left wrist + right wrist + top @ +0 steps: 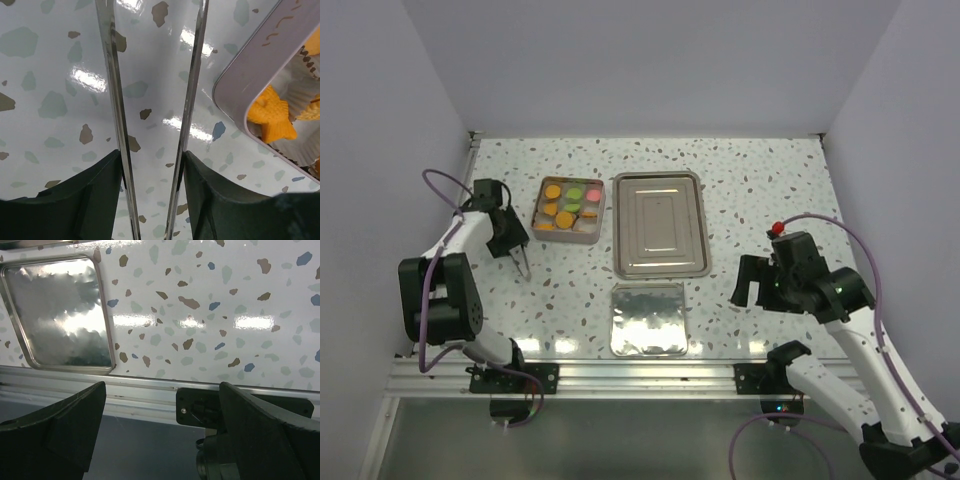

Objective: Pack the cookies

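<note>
Cookies (pixel 564 219): all that can be seen lie inside the tin (pixel 250 75) at the far left of the table (pixel 750 180). They are mostly orange, with some green and one pink. In the left wrist view, one orange star-shaped piece sits in the tin's corner beside white paper cups (pixel 300 100).

Containers:
- Lid (pixel 660 225), just right of the tin: holds nothing.
- Tray (pixel 647 320), small and shiny, nearer the arms: holds nothing.

Grippers:
- Left gripper (pixel 524 270): holding thin metal tongs, parted and grasping nothing, over bare table just beside the tin.
- Right gripper (pixel 753 288): jaws spread wide and grasping nothing, well apart from the tin.

Hazards (estimated):
- The thin tongs may catch the tin's rim and shove or tip the tin.
- Too hard a pinch may crack a cookie.
- The tongs may seize a cup along with the cookie.
- A flat disc may slip from the narrow blades during transfer.
</note>
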Motion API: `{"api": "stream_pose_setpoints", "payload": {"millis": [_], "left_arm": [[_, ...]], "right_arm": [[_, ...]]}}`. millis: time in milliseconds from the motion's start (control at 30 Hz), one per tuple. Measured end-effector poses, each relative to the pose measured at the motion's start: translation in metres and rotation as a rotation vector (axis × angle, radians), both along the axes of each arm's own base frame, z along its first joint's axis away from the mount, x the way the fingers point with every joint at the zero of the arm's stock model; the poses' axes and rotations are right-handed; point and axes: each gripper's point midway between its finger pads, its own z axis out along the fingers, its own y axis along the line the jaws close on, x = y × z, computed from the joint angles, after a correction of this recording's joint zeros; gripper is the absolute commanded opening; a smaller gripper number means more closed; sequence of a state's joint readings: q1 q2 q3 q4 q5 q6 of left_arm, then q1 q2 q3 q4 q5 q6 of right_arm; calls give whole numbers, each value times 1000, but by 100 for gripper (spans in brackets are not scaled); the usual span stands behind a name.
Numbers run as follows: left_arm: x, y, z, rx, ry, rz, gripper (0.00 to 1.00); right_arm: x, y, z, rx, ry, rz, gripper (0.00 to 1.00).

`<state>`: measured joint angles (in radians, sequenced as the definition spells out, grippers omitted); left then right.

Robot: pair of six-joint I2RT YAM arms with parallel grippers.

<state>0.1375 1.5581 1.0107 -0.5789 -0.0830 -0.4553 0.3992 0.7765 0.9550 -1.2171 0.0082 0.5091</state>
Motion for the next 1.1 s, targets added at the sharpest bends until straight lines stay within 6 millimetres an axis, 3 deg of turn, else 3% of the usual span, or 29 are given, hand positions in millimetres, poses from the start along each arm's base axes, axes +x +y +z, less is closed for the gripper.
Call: {"api": "stream_pose_setpoints", "payload": {"millis": [233, 433, 667, 833, 933, 1000, 1100], "left_arm": [[-1, -3, -26, -24, 33, 13, 76], [3, -3, -40, -32, 50, 16, 80], [6, -3, -34, -32, 43, 19, 85], [15, 0, -1, -16, -24, 25, 87], [23, 2, 34, -1, -108, 27, 88], [30, 2, 63, 5, -181, 26, 100], [39, -5, 104, -7, -291, 11, 100]], "right_arm": [[-11, -5, 4, 3, -2, -6, 99], [-20, -10, 11, 8, -19, -18, 99], [-26, -16, 18, 4, -52, -40, 99], [-26, -16, 24, 18, -72, -50, 99], [-26, -15, 25, 31, -73, -56, 99], [-26, -12, 26, 49, -76, -56, 99], [-23, 3, 35, 129, -92, -28, 99]]}}
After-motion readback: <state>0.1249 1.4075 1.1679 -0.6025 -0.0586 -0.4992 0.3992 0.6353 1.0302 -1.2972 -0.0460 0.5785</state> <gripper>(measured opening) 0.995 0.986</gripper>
